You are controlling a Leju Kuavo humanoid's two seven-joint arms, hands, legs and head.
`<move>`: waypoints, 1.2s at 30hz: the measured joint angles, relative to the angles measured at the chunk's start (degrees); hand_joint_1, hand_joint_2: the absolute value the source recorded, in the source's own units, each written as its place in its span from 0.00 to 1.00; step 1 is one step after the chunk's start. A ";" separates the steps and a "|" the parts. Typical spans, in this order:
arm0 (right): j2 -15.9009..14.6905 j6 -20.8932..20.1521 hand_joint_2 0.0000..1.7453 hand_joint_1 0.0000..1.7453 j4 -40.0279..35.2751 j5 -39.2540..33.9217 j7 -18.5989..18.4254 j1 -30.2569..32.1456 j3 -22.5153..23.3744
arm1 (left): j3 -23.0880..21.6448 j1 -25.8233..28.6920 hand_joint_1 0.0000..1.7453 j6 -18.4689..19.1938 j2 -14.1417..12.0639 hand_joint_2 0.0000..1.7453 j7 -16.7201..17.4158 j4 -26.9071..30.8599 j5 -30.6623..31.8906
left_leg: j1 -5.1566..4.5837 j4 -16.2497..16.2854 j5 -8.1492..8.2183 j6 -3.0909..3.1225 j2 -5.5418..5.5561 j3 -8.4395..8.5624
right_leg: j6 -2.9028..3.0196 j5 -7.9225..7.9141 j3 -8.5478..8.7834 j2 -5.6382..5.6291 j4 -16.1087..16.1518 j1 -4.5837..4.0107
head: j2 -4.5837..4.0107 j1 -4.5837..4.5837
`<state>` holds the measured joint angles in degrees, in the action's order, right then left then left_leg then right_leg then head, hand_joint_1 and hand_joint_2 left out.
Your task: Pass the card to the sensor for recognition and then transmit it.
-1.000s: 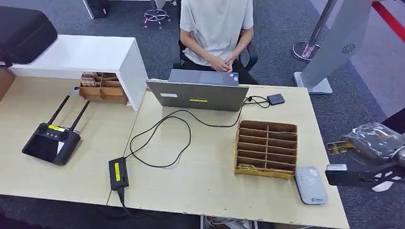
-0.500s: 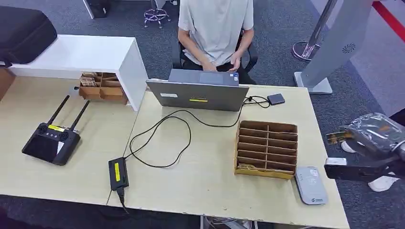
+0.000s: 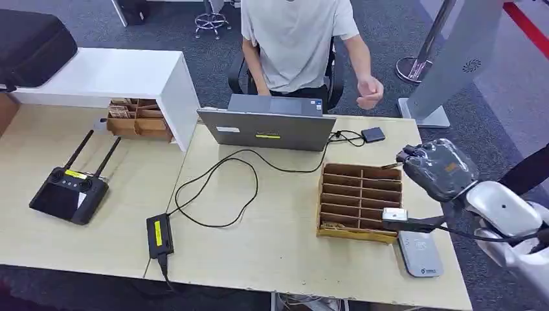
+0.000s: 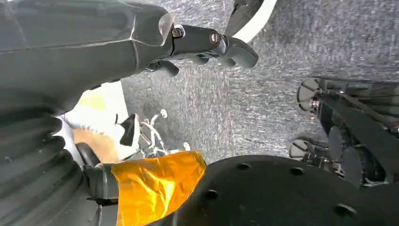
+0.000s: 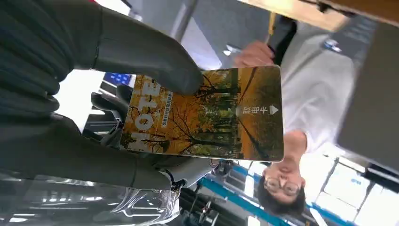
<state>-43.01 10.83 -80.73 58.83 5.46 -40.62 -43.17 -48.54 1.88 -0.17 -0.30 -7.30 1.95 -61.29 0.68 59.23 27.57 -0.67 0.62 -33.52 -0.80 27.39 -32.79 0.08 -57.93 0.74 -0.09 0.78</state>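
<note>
card: flat rectangular card printed with orange autumn trees, held centre frame in the right wrist view; edge-on in the head view at right.
right hand: right hand pinches the card between thumb and fingers, likely keeping it flat for reading.
sensor: grey rounded card reader, lower right, by the box's front right corner.
left hand: left hand holds nothing, fingers loosely curled.
beside: brown cardboard compartment box.
person: raised hand, probably waiting to receive.

the right hand pinches an autumn-forest hotel card under its thumb, with a person behind it.
</note>
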 joint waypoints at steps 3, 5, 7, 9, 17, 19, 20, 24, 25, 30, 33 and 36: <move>8.52 5.32 1.00 0.99 7.06 3.65 -0.87 -2.57 -1.03 | -0.46 -0.45 0.00 0.00 -0.44 1.00 0.46 0.00 1.01 | 0.03 -0.01 -0.04 -0.06 -0.08 0.07 | 0.09 -0.05 -0.03 -0.09 -0.04 -0.03 | 0.00 0.04; 13.43 9.89 1.00 0.99 11.26 6.11 -1.53 -3.65 -1.53 | -0.99 -0.88 0.00 0.00 -0.71 1.00 -0.31 0.02 3.16 | 0.04 0.00 -0.08 -0.12 -0.03 0.09 | 0.10 -0.05 -0.07 -0.06 -0.04 -0.03 | 0.00 0.07; 17.73 13.41 1.00 0.99 14.01 9.18 -3.11 -4.02 -2.06 | -4.58 -2.61 0.00 -0.94 0.33 1.00 -2.01 0.55 12.59 | 0.00 0.00 -0.19 -0.14 0.20 0.01 | 0.10 -0.05 -0.08 0.17 -0.04 0.01 | 0.00 0.05; 22.21 13.93 1.00 0.99 16.04 13.70 -6.39 -4.02 -2.56 | -9.25 -4.73 0.00 -9.68 1.96 1.00 2.15 1.79 18.37 | -0.02 -0.02 -0.22 -0.13 0.22 -0.01 | 0.11 -0.06 -0.09 0.18 -0.07 0.02 | 0.00 -0.06; 31.75 14.78 1.00 0.99 24.49 18.48 -8.42 -5.13 -2.56 | -18.31 -8.04 0.00 -34.99 7.90 1.00 2.12 5.66 21.38 | -0.04 0.04 -0.23 -0.09 0.19 -0.11 | -0.02 -0.18 -0.09 0.15 0.00 0.07 | 0.00 -0.09; 32.52 14.83 1.00 0.99 25.83 18.50 -7.56 -5.39 -2.52 | -19.13 -8.00 0.00 -34.38 8.32 1.00 1.55 6.08 21.31 | -0.05 0.06 -0.23 -0.08 0.20 -0.16 | -0.03 -0.19 -0.11 0.16 0.03 0.06 | 0.00 -0.11; 33.14 14.78 1.00 0.99 26.66 18.83 -7.41 -5.67 -2.52 | -19.25 -8.18 0.00 -34.36 8.23 1.00 1.51 6.23 21.27 | -0.06 0.06 -0.22 -0.08 0.19 -0.18 | -0.03 -0.19 -0.13 0.15 0.03 0.06 | 0.00 -0.06; 35.45 15.13 1.00 0.99 29.90 19.97 -8.39 -7.02 -2.32 | -20.48 -8.40 0.00 -34.36 8.30 1.00 0.81 6.58 21.55 | -0.05 0.06 -0.21 -0.07 0.08 -0.15 | -0.02 -0.19 -0.21 0.04 0.02 0.05 | 0.00 -0.04; 35.71 15.44 1.00 0.99 30.33 20.03 -8.39 -7.20 -2.19 | -20.68 -8.17 0.00 -34.36 8.43 1.00 0.66 6.60 21.62 | -0.04 0.06 -0.21 -0.07 0.10 -0.15 | -0.02 -0.19 -0.20 0.07 0.02 0.04 | 0.00 -0.04; 35.95 15.83 1.00 0.99 31.91 20.40 -8.70 -7.30 -1.40 | -22.03 -7.68 0.00 -34.36 8.91 1.00 0.44 6.73 22.87 | -0.04 0.05 -0.21 -0.07 0.07 -0.16 | -0.02 -0.19 -0.25 0.01 0.02 0.04 | 0.00 -0.06; 34.27 15.98 1.00 0.99 31.51 20.91 -9.27 -6.29 0.11 | -23.28 -7.54 0.00 -34.38 8.93 1.00 0.64 6.73 24.38 | -0.04 0.06 -0.21 -0.06 0.12 -0.21 | -0.02 -0.19 -0.25 0.13 0.03 0.04 | 0.00 -0.04; 32.74 16.23 1.00 0.99 30.37 21.62 -8.85 -5.14 1.66 | -24.35 -7.61 0.00 -34.38 8.93 1.00 1.14 6.73 24.72 | -0.05 0.06 -0.21 -0.06 0.17 -0.29 | -0.03 -0.19 -0.26 0.18 0.03 0.05 | 0.00 -0.09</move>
<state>-10.27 27.06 -50.36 80.45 -3.39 -45.76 -41.51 -72.89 -5.73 -34.56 8.63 -6.17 8.68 -36.57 0.63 59.29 27.36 -0.72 0.79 -33.81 -0.83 27.20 -33.05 0.26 -57.90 0.79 -0.09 0.70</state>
